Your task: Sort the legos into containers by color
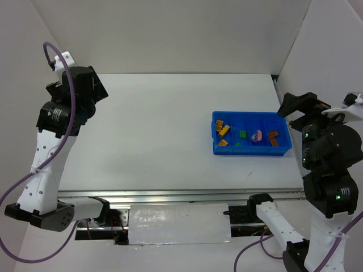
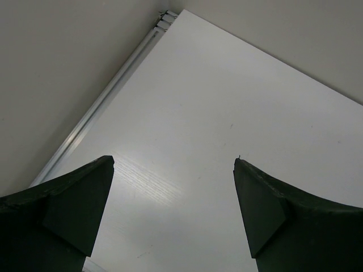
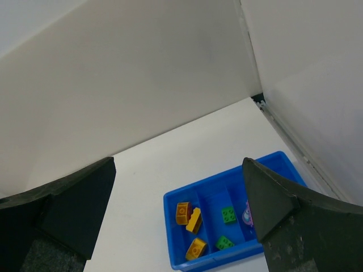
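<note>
Blue tray point(image 1: 252, 151), long axis left-right, holds yellow legos point(image 1: 224, 130) leftmost, then green point(image 1: 243, 134), purple point(image 1: 257, 136), brown point(image 1: 273, 137). Jaws of left gripper point(image 2: 173, 164) and right gripper point(image 3: 179, 164) gape wide, empty.

Right gripper point(image 1: 290, 105): held up at the table's right edge, jaws aimed toward the tray's far right corner.
Blue tray point(image 1: 252, 151): just beside the right jaws, well apart from the left jaws; four compartments in a row.
Compartment farthest from the right jaws: yellow and orange legos point(image 1: 223, 135).
Second compartment: two green legos point(image 1: 243, 134).
Third compartment: one purple lego point(image 1: 257, 136).
Compartment nearest the right jaws: brown legos point(image 1: 273, 138).
Left gripper point(image 1: 93, 85): held up above the far left of the white table point(image 1: 153, 130).
</note>
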Motion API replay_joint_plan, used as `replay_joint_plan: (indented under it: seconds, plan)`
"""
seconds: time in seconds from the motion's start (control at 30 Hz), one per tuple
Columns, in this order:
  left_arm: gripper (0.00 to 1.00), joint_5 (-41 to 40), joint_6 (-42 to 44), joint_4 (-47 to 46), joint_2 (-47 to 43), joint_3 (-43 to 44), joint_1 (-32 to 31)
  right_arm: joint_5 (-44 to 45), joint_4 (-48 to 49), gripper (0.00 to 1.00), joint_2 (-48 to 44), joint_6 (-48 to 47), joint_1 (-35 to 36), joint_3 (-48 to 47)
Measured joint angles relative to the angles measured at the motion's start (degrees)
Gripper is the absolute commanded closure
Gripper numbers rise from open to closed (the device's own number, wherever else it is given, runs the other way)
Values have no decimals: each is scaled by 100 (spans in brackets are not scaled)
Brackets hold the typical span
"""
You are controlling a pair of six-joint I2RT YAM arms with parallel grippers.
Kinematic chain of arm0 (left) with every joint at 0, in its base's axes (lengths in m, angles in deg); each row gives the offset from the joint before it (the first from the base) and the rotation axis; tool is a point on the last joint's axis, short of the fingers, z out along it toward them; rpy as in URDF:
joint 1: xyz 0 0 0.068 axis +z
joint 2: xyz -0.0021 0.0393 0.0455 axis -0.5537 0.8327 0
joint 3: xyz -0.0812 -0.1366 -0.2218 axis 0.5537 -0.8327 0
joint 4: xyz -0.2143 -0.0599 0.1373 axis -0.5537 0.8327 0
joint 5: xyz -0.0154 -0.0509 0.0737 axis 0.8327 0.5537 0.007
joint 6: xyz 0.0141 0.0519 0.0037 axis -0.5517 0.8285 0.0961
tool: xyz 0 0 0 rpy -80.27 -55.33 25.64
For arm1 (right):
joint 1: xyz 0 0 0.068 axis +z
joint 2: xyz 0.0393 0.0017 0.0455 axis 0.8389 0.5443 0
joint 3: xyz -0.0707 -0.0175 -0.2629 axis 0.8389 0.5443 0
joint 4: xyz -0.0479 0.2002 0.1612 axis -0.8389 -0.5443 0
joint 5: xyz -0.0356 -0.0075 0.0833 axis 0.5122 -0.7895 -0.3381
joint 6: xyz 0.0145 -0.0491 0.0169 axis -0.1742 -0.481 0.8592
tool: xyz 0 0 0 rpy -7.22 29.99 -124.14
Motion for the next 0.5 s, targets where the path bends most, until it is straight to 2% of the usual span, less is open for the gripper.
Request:
replay_joint_plan:
  seconds: [0.5]
  plan:
    - [1, -332, -157, 223, 28, -17, 0, 146, -111, 0, -26, -17, 9, 87]
